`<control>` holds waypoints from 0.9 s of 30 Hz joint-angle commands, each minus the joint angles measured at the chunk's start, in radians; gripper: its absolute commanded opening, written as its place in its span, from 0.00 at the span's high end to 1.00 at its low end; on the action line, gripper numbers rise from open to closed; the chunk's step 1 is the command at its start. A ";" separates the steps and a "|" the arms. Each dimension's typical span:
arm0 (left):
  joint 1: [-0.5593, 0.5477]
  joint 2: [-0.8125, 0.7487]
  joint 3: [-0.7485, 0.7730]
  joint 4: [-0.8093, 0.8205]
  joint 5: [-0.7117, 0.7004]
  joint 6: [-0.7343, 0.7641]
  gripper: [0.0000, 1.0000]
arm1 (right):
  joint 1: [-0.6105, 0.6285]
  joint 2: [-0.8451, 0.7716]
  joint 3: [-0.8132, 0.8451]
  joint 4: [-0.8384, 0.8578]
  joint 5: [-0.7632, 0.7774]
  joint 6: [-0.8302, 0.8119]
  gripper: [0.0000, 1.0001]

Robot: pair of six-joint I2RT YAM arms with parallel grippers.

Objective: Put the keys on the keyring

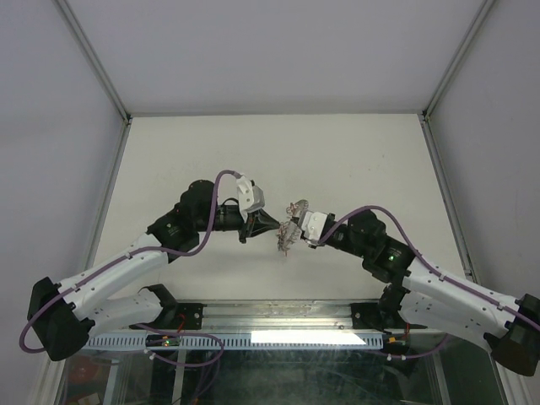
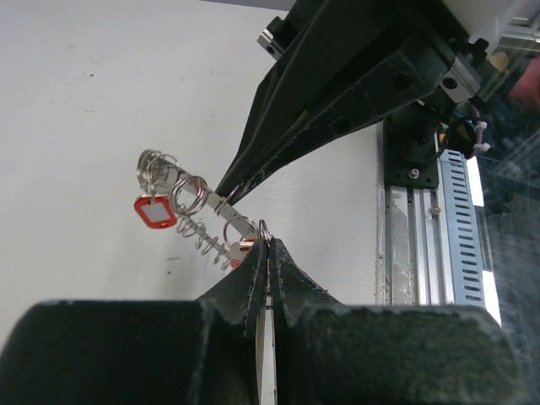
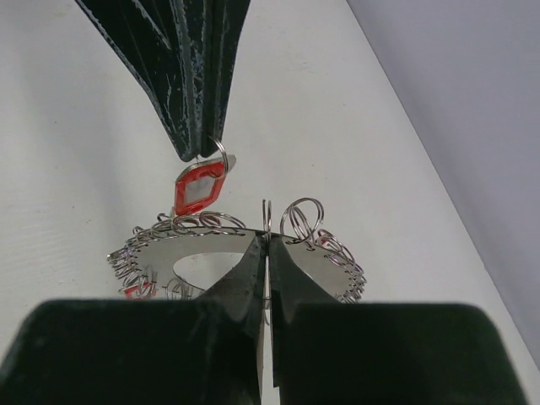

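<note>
The keyring point(image 3: 295, 257) is a flat grey metal disc with many small silvery rings around its rim and a red-headed piece point(image 3: 135, 291). My right gripper point(image 3: 266, 243) is shut on the disc's edge and holds it above the table. My left gripper point(image 3: 202, 154) comes in from the left, shut on the small ring of the red key point(image 3: 198, 187), which hangs just beside the disc's rim. In the left wrist view my left gripper point(image 2: 268, 245) pinches that ring next to the edge-on keyring point(image 2: 198, 215). In the top view both grippers meet at the keyring point(image 1: 291, 226). The green key is out of view.
The white table point(image 1: 278, 152) lies below, with grey walls on three sides. A metal rail point(image 1: 278, 316) runs along the near edge by the arm bases and also shows in the left wrist view point(image 2: 413, 253).
</note>
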 commanded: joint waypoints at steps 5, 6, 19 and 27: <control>-0.009 0.038 0.027 0.046 0.185 0.089 1.00 | 0.063 0.007 0.014 0.160 0.063 -0.118 1.00; -0.009 0.038 0.027 0.046 0.189 0.091 1.00 | 0.068 0.007 0.014 0.163 0.078 -0.120 1.00; -0.009 0.028 -0.012 0.153 0.147 -0.018 1.00 | 0.116 -0.014 -0.015 0.193 0.095 -0.171 1.00; -0.010 -0.022 -0.095 0.253 0.072 -0.122 1.00 | 0.124 -0.038 -0.033 0.207 0.097 -0.173 1.00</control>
